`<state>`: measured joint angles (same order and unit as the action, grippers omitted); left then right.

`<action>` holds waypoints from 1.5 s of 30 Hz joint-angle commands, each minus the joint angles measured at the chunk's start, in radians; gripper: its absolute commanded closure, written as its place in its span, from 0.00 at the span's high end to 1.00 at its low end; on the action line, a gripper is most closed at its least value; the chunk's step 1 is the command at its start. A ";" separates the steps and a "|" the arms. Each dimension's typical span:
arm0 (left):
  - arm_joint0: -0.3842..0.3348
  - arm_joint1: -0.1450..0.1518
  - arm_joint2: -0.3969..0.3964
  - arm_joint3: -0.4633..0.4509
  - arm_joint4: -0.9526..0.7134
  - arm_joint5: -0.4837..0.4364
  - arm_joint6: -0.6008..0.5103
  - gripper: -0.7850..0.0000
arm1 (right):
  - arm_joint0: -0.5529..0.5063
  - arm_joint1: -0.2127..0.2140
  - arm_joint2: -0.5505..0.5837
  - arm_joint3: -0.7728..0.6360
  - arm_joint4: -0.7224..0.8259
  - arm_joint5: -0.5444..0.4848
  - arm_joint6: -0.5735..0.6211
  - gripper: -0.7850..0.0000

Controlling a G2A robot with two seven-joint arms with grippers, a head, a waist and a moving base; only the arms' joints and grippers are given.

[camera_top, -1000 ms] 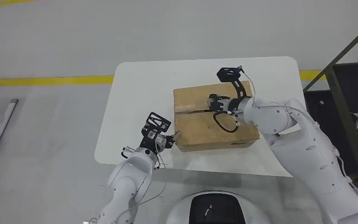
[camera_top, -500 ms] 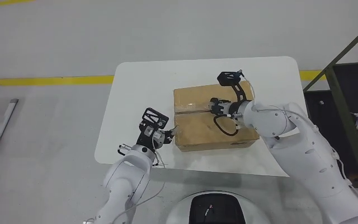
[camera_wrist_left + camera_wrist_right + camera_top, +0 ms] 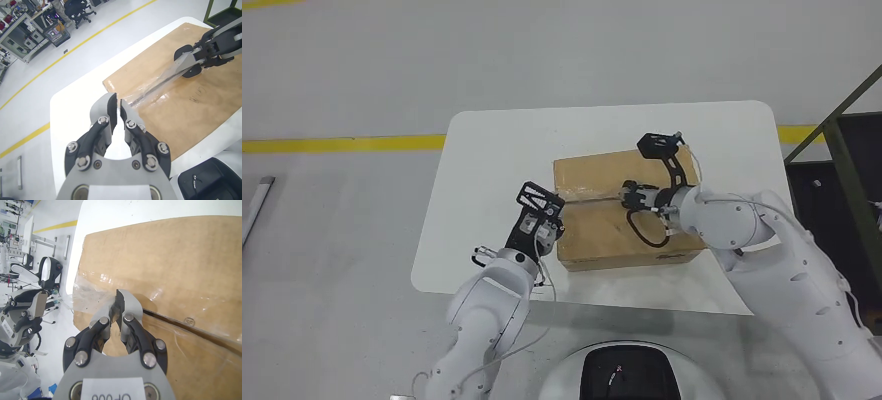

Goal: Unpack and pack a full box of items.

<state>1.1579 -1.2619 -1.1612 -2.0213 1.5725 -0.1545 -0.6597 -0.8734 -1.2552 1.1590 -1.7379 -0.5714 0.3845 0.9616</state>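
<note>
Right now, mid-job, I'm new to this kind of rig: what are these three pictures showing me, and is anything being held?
This is a two-armed robot, and each arm ends in a two-fingered gripper. The wide picture looks down from above the arms onto a white table with one closed brown cardboard box on it. The other two pictures come from cameras on the wrists, each looking along its own fingers. The right gripper is over the box's top and pinches a strip of clear tape, which is lifted off the centre seam and stretched toward the box's end. The left gripper sits at that end of the box, its fingers almost together, with nothing clearly between them.
</note>
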 commanded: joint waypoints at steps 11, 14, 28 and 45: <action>-0.073 -0.022 0.054 0.116 -0.002 0.055 -0.016 0.00 | -0.008 0.004 0.004 -0.007 0.003 0.009 0.005 0.05; -0.093 -0.026 0.057 0.145 -0.013 0.060 -0.031 0.00 | -0.006 0.004 0.003 -0.005 0.002 0.010 0.006 0.07; -0.118 -0.039 0.080 0.178 -0.018 0.034 -0.069 0.00 | 0.011 0.004 -0.012 0.006 0.006 0.020 0.013 0.16; -0.137 -0.053 0.096 0.205 0.002 0.032 -0.088 0.00 | -0.023 0.021 0.054 -0.048 -0.001 0.049 0.043 0.37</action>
<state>1.0203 -1.3140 -1.0659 -1.8171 1.5735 -0.1265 -0.7466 -0.8904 -1.2367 1.2041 -1.7800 -0.5708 0.4325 1.0012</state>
